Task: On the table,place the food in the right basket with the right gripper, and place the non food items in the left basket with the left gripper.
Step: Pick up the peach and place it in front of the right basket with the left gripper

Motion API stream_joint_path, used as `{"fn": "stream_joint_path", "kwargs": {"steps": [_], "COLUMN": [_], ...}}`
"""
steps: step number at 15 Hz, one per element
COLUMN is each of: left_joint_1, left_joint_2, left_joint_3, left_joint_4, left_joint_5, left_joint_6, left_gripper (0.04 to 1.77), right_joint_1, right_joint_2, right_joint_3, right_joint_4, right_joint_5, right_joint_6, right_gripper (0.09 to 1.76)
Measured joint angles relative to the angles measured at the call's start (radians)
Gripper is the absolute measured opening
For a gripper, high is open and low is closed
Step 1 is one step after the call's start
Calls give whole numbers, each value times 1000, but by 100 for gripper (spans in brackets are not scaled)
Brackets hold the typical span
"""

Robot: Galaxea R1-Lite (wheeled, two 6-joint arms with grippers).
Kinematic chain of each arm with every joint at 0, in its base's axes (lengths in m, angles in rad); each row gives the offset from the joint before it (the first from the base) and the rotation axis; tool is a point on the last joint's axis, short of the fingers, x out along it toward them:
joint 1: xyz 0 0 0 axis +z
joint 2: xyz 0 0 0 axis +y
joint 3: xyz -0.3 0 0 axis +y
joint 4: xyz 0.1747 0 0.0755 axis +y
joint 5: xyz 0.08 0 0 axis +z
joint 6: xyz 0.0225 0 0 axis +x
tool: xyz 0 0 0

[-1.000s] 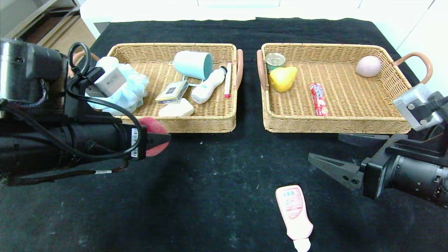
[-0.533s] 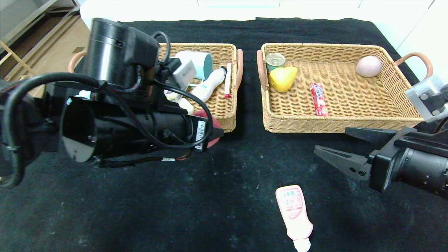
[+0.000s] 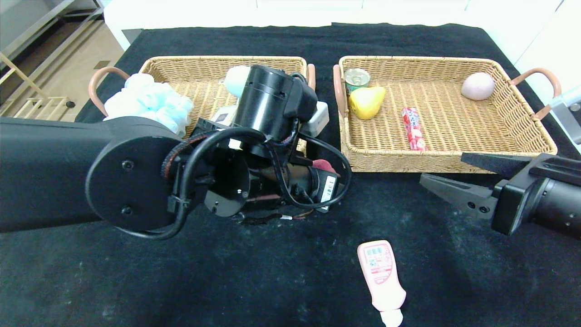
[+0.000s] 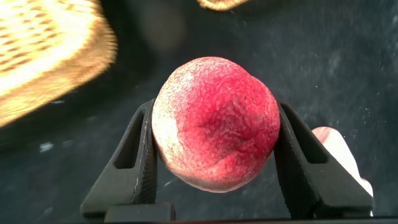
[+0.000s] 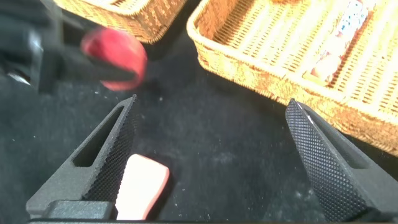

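1. Tabletop (image 3: 281,281): black cloth with faint pale specks, one surface carrying everything.
2. Two tan wicker trays side by side: left basket (image 3: 190,68), right basket (image 3: 454,154).
3. Left hand (image 4: 214,134) grips one fuzzy red-pink peach (image 4: 216,122) between both fingers, above the cloth in the gap just in front of the two baskets.
4. Right hand (image 5: 217,155) stands wide open and empty, low over the tabletop in front of the right basket.
5. One pale-blue pouf (image 3: 147,102) in the left basket's near-left corner.
6. One pink squeeze bottle (image 3: 381,277) lies flat on the cloth, long axis near to far, white cap toward the robot.
7. Right basket: one yellow pear (image 3: 366,102); one red candy stick (image 3: 414,128), lying near to far.
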Motion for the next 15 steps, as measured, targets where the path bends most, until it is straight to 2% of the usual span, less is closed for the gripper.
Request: {"fn": "stream_joint_path", "kwargs": {"steps": [7, 13, 15], "left_joint_1": [-24, -31, -32], "left_joint_2": [61, 75, 76], "left_joint_3": [8, 17, 20], "left_joint_4": [4, 1, -1], "left_joint_5": [2, 28, 29], "left_joint_6": [-14, -13, -13], "left_gripper": [109, 109, 122], "right_joint_1": [-4, -3, -1], "right_joint_2": [-2, -2, -1], "right_joint_3": [0, 2, 3], "right_joint_4": [0, 0, 0], "right_joint_5": [0, 0, 1], "right_joint_6": [0, 0, 0], "right_gripper": [171, 171, 171]}}
